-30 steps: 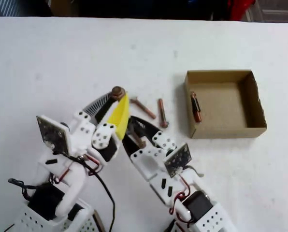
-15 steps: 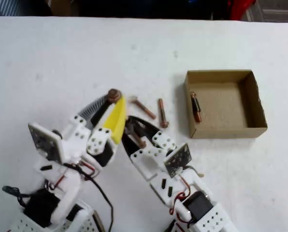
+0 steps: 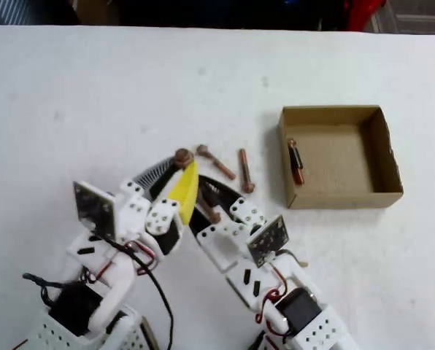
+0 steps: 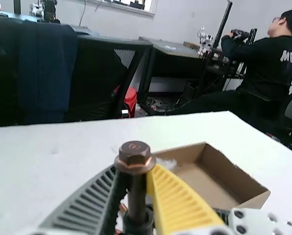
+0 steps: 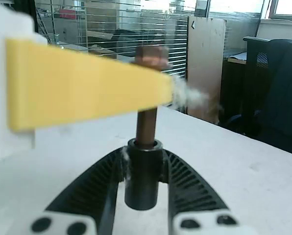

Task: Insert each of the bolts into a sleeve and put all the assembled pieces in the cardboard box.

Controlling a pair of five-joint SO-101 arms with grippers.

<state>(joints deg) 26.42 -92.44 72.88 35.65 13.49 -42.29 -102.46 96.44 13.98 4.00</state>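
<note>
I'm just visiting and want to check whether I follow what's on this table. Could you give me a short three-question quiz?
1. True or false: the cardboard box is empty.
2. How many loose bolts lie on the table outside the box? A) one B) three C) four
3. Fill in: the right arm's jaws hold an upright black ____, with a bolt entering it from above.
Key: 1 false, one assembled piece lies inside. 2 B. 3 sleeve.
</note>
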